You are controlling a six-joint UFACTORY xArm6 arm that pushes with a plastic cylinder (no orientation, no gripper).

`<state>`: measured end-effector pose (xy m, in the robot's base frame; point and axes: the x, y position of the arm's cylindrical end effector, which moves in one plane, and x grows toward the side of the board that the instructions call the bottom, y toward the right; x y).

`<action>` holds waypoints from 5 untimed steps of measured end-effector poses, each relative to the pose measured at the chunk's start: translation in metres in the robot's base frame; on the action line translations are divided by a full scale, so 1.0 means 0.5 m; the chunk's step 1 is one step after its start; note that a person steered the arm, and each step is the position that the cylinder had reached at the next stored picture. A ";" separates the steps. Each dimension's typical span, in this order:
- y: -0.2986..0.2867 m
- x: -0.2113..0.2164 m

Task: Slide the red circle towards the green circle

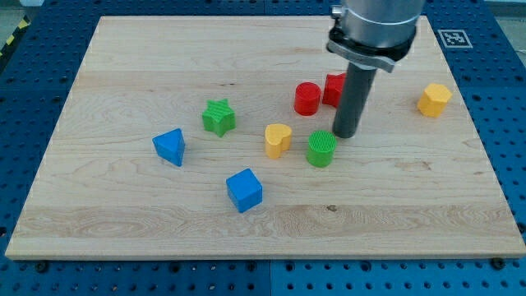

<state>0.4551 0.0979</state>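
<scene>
The red circle [306,98] stands on the wooden board [123,74], right of the board's middle. The green circle [321,149] sits below it and slightly to the view's right, a short gap apart. My tip [344,135] rests on the board just to the upper right of the green circle and to the lower right of the red circle. The rod partly hides another red block [333,89] that stands right beside the red circle, on its right.
A yellow heart-like block [278,140] lies left of the green circle. A green star [219,117], a blue triangular block [170,146] and a blue cube [244,190] lie further left. A yellow block [434,99] sits at the right.
</scene>
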 end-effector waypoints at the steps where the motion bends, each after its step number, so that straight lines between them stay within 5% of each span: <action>1: -0.052 0.023; 3: -0.050 0.087; 5: -0.116 -0.041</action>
<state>0.4348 0.0397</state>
